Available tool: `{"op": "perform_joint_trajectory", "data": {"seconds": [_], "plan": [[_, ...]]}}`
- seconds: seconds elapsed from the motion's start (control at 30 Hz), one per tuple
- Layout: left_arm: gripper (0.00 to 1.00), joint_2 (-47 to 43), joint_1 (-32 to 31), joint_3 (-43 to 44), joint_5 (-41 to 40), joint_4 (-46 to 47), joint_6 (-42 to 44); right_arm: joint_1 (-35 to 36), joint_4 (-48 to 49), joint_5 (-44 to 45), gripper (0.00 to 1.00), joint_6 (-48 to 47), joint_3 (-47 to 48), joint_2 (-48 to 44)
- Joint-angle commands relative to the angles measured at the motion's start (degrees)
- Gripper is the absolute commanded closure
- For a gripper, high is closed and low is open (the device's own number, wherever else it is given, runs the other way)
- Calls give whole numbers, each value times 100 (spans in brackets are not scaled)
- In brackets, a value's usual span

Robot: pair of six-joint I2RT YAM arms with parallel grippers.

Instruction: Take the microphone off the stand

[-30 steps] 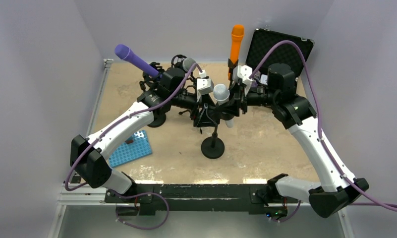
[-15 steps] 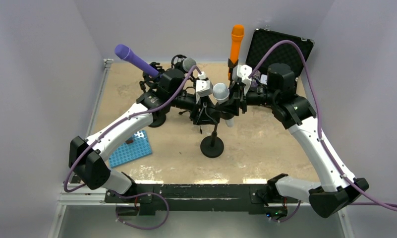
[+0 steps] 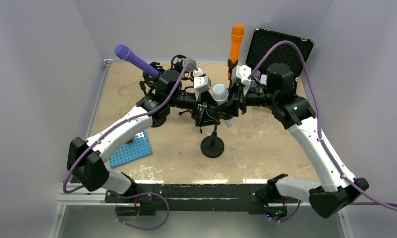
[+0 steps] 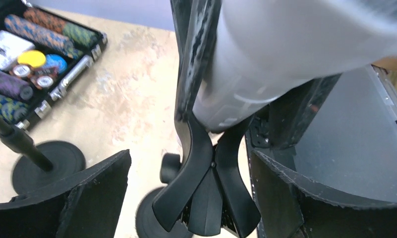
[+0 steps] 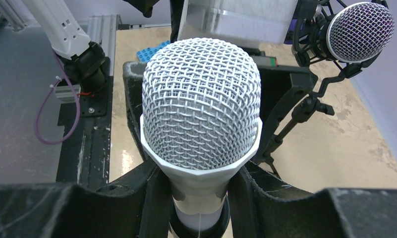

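A white microphone (image 3: 220, 92) with a mesh head (image 5: 201, 99) sits tilted in the black clip (image 4: 206, 193) of the centre stand (image 3: 212, 147). My right gripper (image 5: 201, 206) is shut on the microphone's body just under the head, one finger (image 5: 137, 198) on each side. In the top view the right gripper (image 3: 231, 101) comes in from the right. My left gripper (image 4: 191, 198) is open and straddles the clip's two handles below the white body (image 4: 285, 54), with gaps on both sides. It reaches in from the left as the left gripper (image 3: 207, 101).
A purple microphone (image 3: 134, 58), an orange microphone (image 3: 236, 42) and a grey one in a shock mount (image 3: 188, 63) stand on other stands behind. An open black case (image 3: 280, 47) holds poker chips (image 4: 28, 54). A blue rack (image 3: 130, 148) lies front left.
The left arm's wrist has shifted slightly left and back beside the clip. The right gripper keeps its hold on the microphone, which has barely moved.
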Motion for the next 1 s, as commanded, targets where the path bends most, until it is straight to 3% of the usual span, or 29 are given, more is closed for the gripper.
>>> {"op": "perform_joint_trajectory", "data": {"seconds": [0.0,0.17,0.33,0.53,0.6,0.67,0.77,0.83,0.97], "plan": [[11,-44,-11,39,104,902,-562,5,181,-108,100,-67,103,-139],[35,-3,-8,27,196,50,72,1,145,-100,100,-107,81,-146],[22,-137,-8,-207,64,-232,562,6,148,-65,100,-143,136,-120],[43,-86,-12,-133,53,-132,333,6,102,-65,100,-188,165,-93],[38,-79,-13,-95,32,50,70,0,103,-51,100,-185,147,-93],[21,-137,-9,-116,-71,339,-317,6,91,-51,100,-189,145,-85],[11,-215,1,-90,-216,773,-694,6,84,-55,100,-188,155,-80],[10,-223,-4,-65,-232,891,-832,1,84,-64,100,-188,160,-80],[23,-151,-3,-13,-190,573,-591,6,90,-66,100,-189,160,-69]]}}
